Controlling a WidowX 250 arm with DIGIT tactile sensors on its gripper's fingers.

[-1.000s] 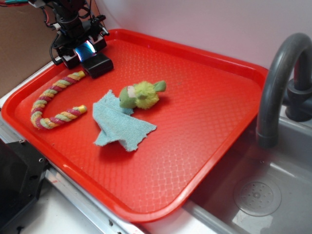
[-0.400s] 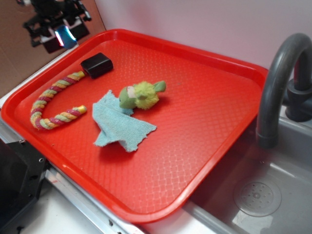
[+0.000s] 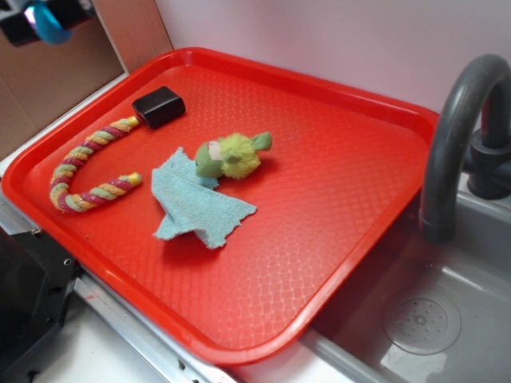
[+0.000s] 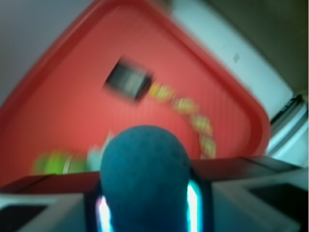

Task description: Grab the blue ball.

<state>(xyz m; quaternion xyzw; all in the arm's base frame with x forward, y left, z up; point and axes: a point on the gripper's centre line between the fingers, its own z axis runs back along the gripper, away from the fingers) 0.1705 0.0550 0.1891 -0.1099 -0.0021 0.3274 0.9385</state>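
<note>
Since a second ago your hand (image 3: 36,20) has lifted off the red tray (image 3: 335,159), up to the top-left corner; it's clamped on the blue ball (image 4: 145,179), carried high, likely to clear the black block (image 3: 159,106) and rope toy (image 3: 84,171).

Red tray (image 3: 351,159) — black block (image 3: 159,106), rope toy (image 3: 84,171), cloth (image 3: 196,203), plush toy (image 3: 231,155).
</note>
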